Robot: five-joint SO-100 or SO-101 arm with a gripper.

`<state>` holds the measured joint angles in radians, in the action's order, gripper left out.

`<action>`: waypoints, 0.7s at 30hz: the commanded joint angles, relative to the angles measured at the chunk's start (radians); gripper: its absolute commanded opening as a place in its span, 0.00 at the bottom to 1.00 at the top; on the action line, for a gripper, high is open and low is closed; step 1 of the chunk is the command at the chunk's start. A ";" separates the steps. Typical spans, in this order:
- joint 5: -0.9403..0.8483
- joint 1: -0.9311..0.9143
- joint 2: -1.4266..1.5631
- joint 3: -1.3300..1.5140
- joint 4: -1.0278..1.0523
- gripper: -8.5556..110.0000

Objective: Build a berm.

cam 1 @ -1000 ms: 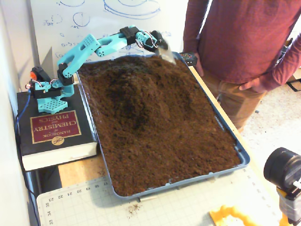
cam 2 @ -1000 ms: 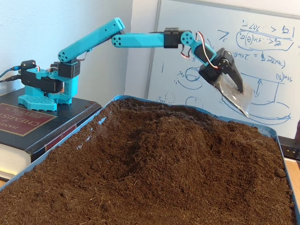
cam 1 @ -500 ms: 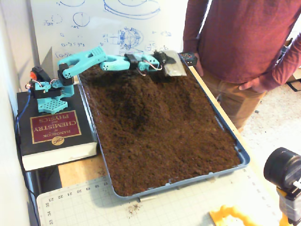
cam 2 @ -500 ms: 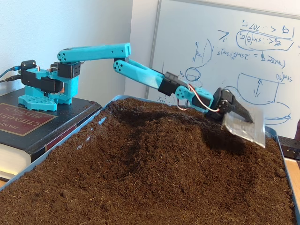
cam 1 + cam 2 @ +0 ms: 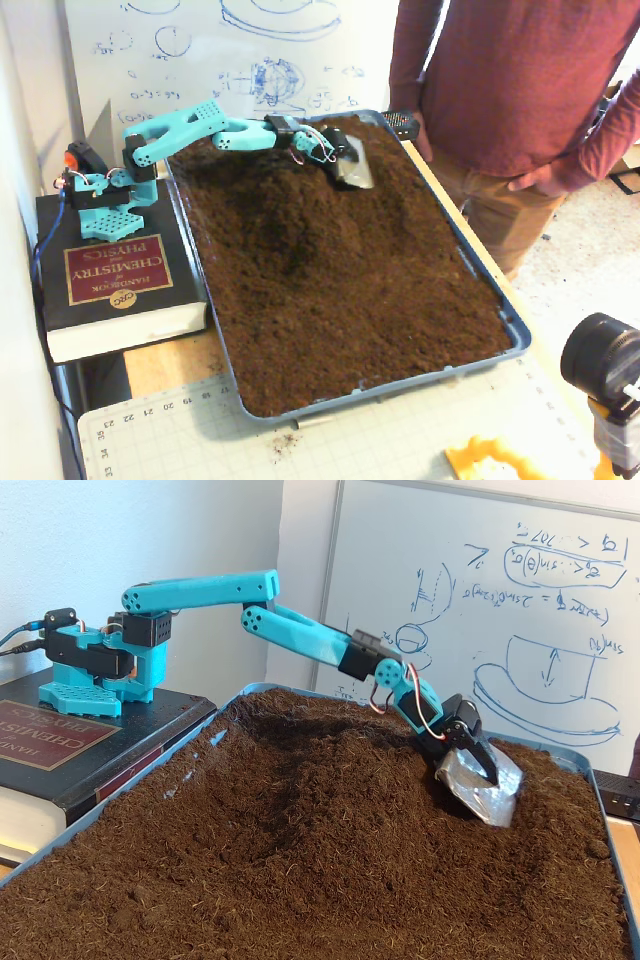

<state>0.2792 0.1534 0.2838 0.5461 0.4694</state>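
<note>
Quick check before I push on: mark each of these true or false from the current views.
1. The scoop is down in the soil. True.
2. The arm's base sits on a book. True.
3. The berm is near the tray's front edge. False: it rises in the far half, near the arm.
4. The tray is red. False: blue.
5. A person stands beside the tray. True.

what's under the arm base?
The arm's base sits on a thick dark book with a maroon cover label, beside the blue soil tray. The book rests at the table edge; what lies beneath the book is hidden.
</note>
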 commanded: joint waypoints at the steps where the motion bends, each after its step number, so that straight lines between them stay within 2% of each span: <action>1: 0.005 0.011 0.158 -0.029 0.170 0.08; 9: -0.002 0.014 0.256 -0.011 0.327 0.08; 21: -0.256 -0.037 0.288 -0.009 0.557 0.08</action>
<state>0.0644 0.1457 0.4525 0.5446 0.9603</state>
